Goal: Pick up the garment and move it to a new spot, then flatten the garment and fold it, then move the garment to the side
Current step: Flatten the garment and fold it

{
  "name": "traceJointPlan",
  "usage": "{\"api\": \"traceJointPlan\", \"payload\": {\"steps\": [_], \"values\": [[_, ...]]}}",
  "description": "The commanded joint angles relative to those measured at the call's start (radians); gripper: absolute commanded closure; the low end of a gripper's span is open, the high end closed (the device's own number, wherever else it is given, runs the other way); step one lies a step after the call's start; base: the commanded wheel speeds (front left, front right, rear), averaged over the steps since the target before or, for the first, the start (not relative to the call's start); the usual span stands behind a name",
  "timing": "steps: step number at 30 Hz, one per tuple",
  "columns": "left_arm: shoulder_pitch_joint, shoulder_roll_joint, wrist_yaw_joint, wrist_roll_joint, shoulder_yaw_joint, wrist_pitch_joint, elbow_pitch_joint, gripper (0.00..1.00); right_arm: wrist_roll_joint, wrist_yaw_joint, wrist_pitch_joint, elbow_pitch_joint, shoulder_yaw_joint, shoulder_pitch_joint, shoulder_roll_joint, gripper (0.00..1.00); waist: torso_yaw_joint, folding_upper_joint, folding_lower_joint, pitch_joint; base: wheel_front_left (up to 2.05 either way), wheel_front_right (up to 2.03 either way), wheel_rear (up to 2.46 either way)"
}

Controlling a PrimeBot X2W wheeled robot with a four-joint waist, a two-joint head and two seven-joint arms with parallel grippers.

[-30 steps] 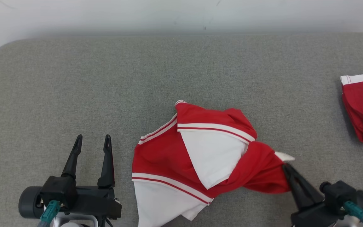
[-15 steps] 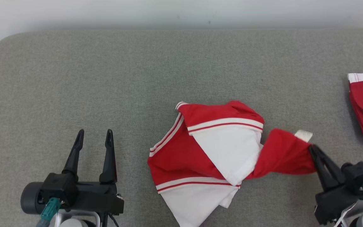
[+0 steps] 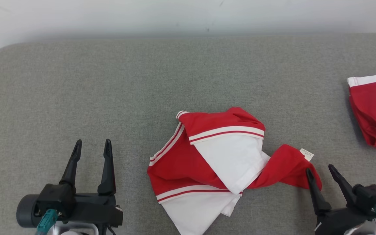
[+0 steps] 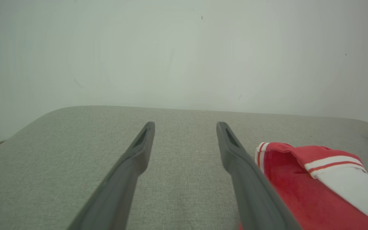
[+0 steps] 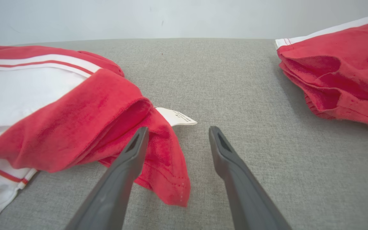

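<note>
My right hand (image 3: pixel 319 168) gapes empty at the crumpled red-and-white garment's (image 3: pixel 181 163) edge (left hand (image 3: pixel 93 141) likewise wide, empty) on the bench (image 3: pixel 77 81).

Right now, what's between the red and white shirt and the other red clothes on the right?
Just bare grey padded surface lies between the shirt and the other red garment, as the head view shows.
</note>
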State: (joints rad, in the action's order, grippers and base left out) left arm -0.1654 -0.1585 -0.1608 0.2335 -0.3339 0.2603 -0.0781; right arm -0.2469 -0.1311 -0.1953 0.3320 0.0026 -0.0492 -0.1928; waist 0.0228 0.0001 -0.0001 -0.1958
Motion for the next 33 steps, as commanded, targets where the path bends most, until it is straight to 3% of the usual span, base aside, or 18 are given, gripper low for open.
{"api": "traceJointPlan", "payload": {"steps": [1,10,16,23,33], "values": [[0.015,-0.01,-0.002,-0.002,0.009,0.005,-0.001,0.0,-0.015,0.001,-0.009,-0.016,-0.015,0.023,0.007,0.0,-0.011,-0.0001,0.0001,0.014,0.0,0.0,0.0],[0.065,-0.03,-0.041,0.01,0.053,0.005,0.019,0.0,0.004,0.001,-0.01,-0.233,-0.125,0.108,0.059,0.0,-0.051,-0.0001,0.0001,0.064,0.0,0.0,0.0],[0.102,-0.045,-0.059,0.019,0.084,0.005,0.054,0.0,0.032,0.001,0.026,-0.364,-0.122,0.094,0.084,0.0,-0.051,-0.0001,0.0001,0.09,0.0,0.0,0.0],[0.158,-0.051,-0.065,0.029,0.083,0.005,0.061,0.0,0.051,0.001,0.058,-0.41,-0.055,0.128,0.106,0.0,-0.042,-0.0001,0.0001,0.148,0.0,0.0,0.0],[0.219,-0.062,-0.054,0.033,0.082,0.005,0.061,0.0,0.056,0.001,0.072,-0.423,-0.047,0.2,0.132,0.0,-0.027,-0.0001,0.0001,0.202,0.0,0.0,0.0]]}}
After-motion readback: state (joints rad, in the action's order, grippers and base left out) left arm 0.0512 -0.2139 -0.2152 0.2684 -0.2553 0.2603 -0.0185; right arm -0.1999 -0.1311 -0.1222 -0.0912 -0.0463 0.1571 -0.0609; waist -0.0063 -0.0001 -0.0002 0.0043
